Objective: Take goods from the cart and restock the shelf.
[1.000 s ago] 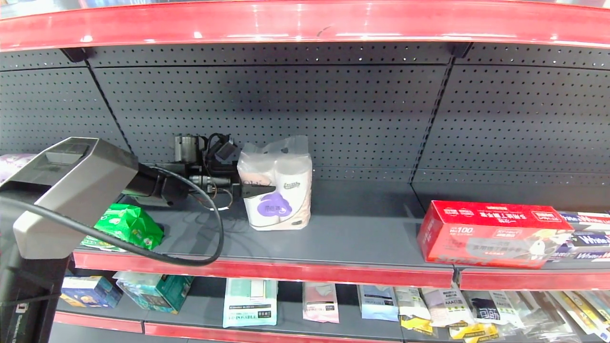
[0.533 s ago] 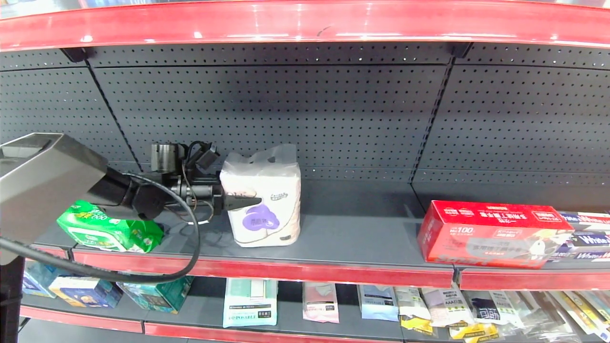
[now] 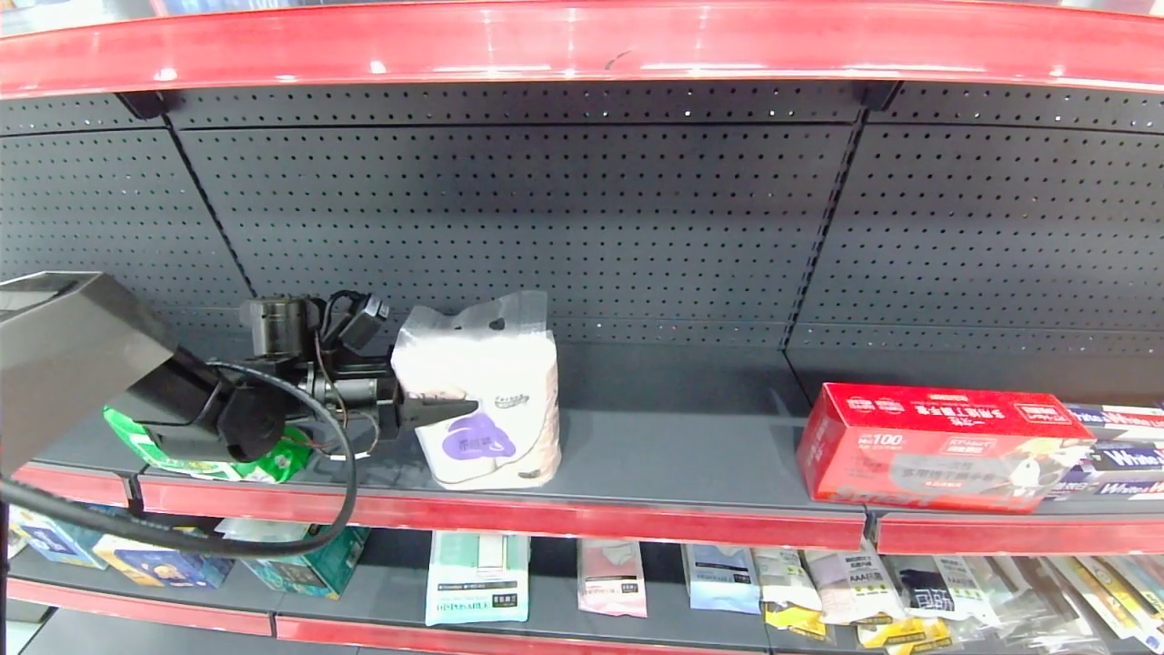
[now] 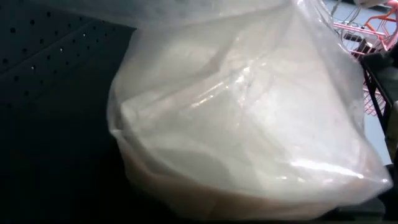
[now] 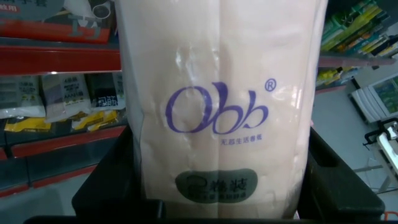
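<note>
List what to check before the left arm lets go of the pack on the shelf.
1. Left gripper shut on pack: ok.
2. Pack's base flat on shelf: cannot tell.
3. Pack set back from the front edge: not ok, it stands near the edge.
4. Gap to red box: ok.
5. Arm clear of green pack: cannot tell, it passes in front.
6. Right gripper holding second pack: ok.
</note>
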{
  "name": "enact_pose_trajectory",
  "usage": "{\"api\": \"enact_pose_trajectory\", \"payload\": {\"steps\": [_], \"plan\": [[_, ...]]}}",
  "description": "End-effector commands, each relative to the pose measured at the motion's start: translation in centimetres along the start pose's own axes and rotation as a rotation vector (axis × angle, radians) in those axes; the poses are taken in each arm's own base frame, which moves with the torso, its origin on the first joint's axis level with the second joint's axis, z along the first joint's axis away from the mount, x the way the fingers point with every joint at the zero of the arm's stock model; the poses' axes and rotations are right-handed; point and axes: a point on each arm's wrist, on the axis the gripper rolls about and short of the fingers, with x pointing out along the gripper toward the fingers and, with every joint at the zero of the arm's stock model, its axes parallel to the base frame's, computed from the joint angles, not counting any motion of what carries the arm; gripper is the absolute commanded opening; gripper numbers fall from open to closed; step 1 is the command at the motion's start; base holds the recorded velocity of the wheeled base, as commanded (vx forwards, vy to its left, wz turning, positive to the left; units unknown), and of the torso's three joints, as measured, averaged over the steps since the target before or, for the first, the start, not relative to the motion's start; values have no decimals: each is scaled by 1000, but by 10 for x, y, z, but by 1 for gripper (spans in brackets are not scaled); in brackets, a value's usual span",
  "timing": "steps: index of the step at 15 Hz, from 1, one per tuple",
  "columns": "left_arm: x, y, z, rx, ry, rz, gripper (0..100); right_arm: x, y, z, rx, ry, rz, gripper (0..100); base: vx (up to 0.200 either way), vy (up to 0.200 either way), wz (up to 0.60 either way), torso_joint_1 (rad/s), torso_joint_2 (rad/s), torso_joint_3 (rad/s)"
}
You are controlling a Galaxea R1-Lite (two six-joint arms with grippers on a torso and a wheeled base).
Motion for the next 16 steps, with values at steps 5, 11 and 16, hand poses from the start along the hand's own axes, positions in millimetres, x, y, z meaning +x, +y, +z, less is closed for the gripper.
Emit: {"api": "enact_pose_trajectory", "payload": {"steps": [5, 11, 16], "plan": [[1, 0, -4, -18, -8, -37, 0, 1, 0, 1, -2, 2, 2, 0, 0, 0, 0, 0, 0, 0], [2, -1, -5, -22, -11, -52, 0, 0, 0, 1, -1, 0, 1, 0, 0, 0, 0, 0, 0, 0], [4, 4, -2, -5, -15, -50, 0, 0, 0, 1, -1, 0, 1, 0, 0, 0, 0, 0, 0, 0]]}}
